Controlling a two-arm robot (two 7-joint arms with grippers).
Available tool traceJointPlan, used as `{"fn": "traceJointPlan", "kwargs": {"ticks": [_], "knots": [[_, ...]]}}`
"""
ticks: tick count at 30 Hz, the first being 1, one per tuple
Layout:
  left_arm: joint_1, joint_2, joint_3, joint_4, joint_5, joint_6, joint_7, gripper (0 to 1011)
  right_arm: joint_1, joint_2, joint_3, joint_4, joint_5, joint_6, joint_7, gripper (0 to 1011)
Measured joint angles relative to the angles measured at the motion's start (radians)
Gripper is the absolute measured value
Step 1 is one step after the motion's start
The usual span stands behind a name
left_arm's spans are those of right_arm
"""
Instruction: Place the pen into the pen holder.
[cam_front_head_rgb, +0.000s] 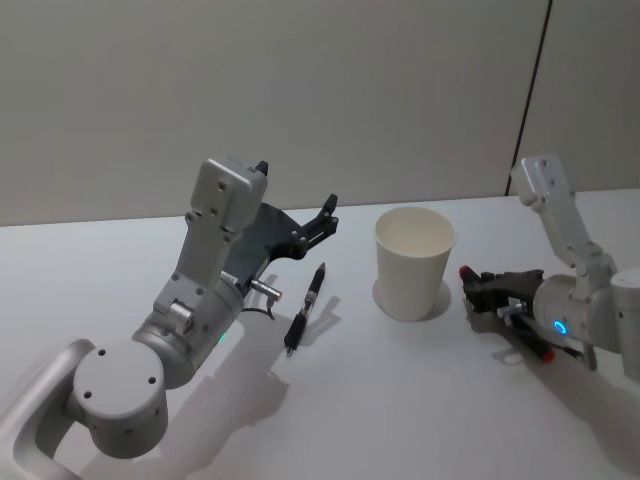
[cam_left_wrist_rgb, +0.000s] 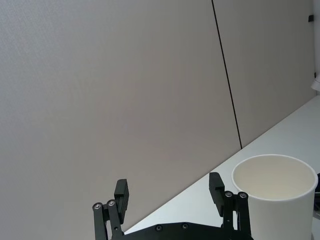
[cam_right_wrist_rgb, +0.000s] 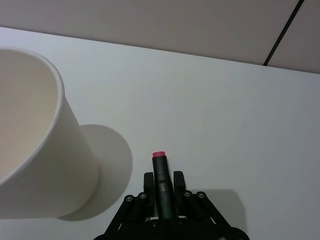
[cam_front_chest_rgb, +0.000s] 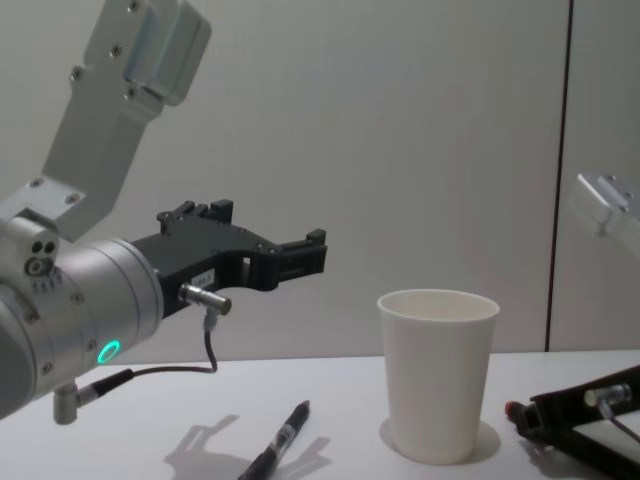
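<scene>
1. Right gripper (cam_front_head_rgb: 480, 290): low over the tabletop (cam_front_head_rgb: 400, 410), near the pen holder (cam_front_head_rgb: 413, 265) at its 4 o'clock. The jaws are closed on the pen (cam_right_wrist_rgb: 162, 184), a dark barrel lying near level with its pink tip foremost, aimed past the holder.
2. Left gripper (cam_left_wrist_rgb: 169, 184): raised clear of the tabletop at 10 o'clock of the holder. The jaws are wide with nothing between them.
3. Second pen (cam_front_head_rgb: 306, 312): dark, lying loose on the tabletop at 8 o'clock of the holder, apart from it.
4. Pen holder: a white paper cup, upright, mouth open. Its interior is bare as far as it can be seen.
5. Handling, judged: the pen is light and stiff with a smooth barrel, so it may pivot or slide in a narrow grip. A hold near mid-barrel suits, leaving one end free to enter first. The cup is light, thin and unanchored, and a knock on its rim or wall would likely tip or shove it.
6. Outstanding, judged: lift the pen, tilt it toward upright above the mouth, and release it low.
</scene>
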Motion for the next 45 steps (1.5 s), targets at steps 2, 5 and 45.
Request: {"fn": "traceJointPlan", "kwargs": {"ticks": [2, 5, 45], "knots": [[0.000, 0.000, 0.000, 0.000, 0.000, 0.000, 0.000, 1001, 0.000, 0.000, 0.000, 0.000, 0.000, 0.000, 0.000, 225], [0.000, 0.000, 0.000, 0.000, 0.000, 0.000, 0.000, 1001, 0.000, 0.000, 0.000, 0.000, 0.000, 0.000, 0.000, 205], [0.000, 0.000, 0.000, 0.000, 0.000, 0.000, 0.000, 1001, -0.004, -0.018, 0.004, 0.007, 0.053, -0.126, -0.030, 192]]}}
